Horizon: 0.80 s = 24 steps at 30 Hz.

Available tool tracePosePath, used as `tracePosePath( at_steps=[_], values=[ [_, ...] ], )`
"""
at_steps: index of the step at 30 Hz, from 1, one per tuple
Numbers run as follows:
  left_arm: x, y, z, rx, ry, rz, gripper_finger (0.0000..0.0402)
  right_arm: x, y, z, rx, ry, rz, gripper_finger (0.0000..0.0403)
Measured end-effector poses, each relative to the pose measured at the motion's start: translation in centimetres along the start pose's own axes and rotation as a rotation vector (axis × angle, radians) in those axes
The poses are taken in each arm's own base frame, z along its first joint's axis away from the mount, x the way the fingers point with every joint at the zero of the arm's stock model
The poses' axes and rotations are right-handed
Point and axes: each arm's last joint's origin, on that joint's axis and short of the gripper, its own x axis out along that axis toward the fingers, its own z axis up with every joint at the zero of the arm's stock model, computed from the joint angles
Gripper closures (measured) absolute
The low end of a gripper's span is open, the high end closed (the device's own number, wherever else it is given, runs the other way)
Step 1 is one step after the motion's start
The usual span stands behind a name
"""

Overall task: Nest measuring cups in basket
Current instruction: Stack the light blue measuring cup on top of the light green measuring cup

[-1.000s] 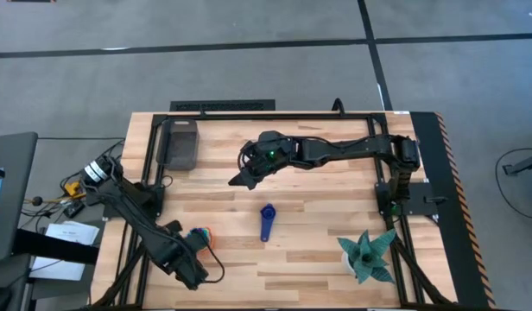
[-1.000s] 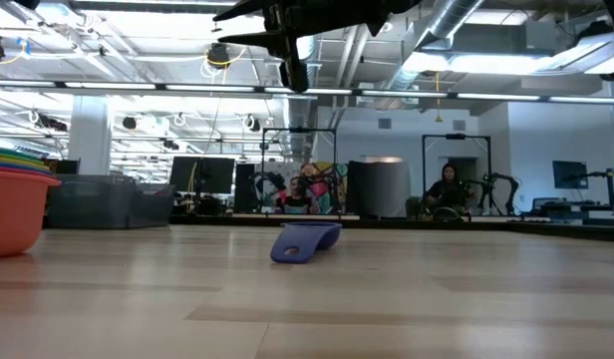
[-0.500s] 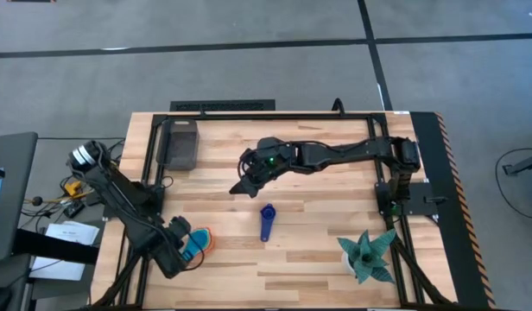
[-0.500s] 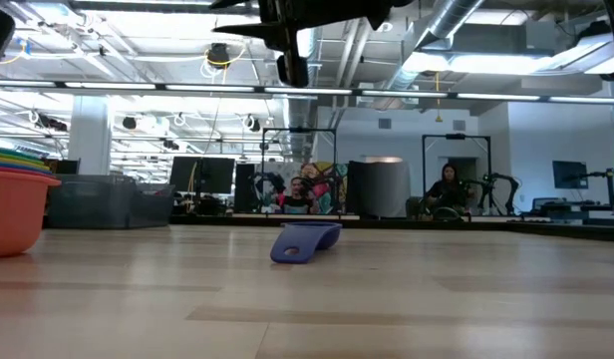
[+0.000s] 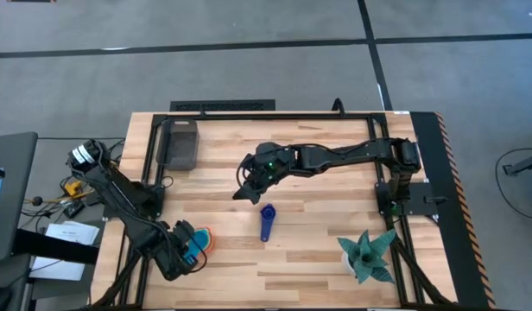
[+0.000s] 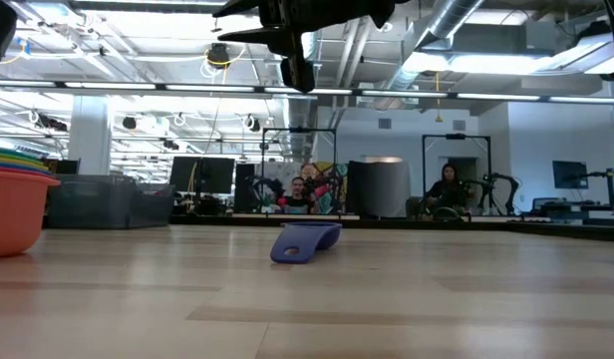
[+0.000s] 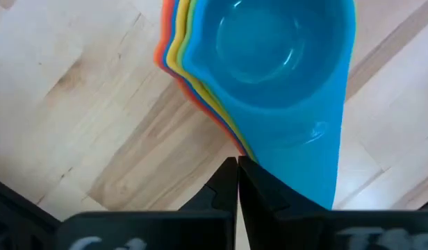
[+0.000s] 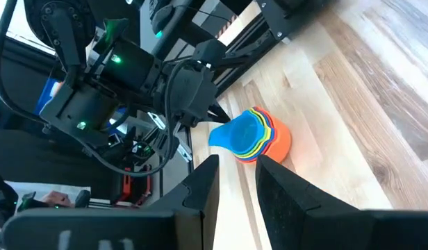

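1. Lone dark blue cup (image 5: 266, 221) lying on the table (image 5: 318, 250) mid-front, handle running toward the near edge, bowl toward the far side.
2. Right gripper (image 5: 246, 193) raised just beyond and left of that bowl, fingers (image 8: 200, 187) a little apart, holding nothing; clearly the nearer arm.
3. Left gripper (image 5: 186, 256) at the near-left stack of cups (image 5: 197, 241), fingers together against the handles.
4. Basket (image 5: 180, 143) at far left, no cups inside.

I see bare wood all around the dark blue cup (image 5: 266, 221) mid-table, and the right gripper (image 5: 243, 192) hangs above it. The stack of nested cups (image 5: 195, 241) is crowded by the left gripper (image 5: 184, 257), while the plant (image 5: 367, 253) blocks the near right corner.
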Motion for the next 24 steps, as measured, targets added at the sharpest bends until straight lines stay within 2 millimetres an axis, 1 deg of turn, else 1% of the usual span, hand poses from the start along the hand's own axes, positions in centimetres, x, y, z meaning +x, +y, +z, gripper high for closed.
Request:
tracePosePath(
  at_steps=[5, 11, 17, 24],
  values=[
    [0.0, -0.34, -0.04, -0.014, 0.003, -0.034, 0.0401, -0.01, -0.01, 0.01, 0.0, -0.001, 0.0, 0.0284],
    [0.01, 0.11, 0.02, -0.094, -0.006, 0.011, 0.0401, 0.0, 0.01, -0.03, -0.018, 0.008, 0.007, 0.0284],
    [0.0, -0.39, 0.15, -0.096, -0.044, -0.046, 0.0401, -0.03, -0.43, -0.49, -0.026, 0.059, -0.031, 0.0284],
    [0.01, -0.52, 0.32, -0.099, -0.088, -0.063, 0.0401, -0.05, -0.65, -0.72, -0.03, 0.082, -0.052, 0.0284]
  ],
)
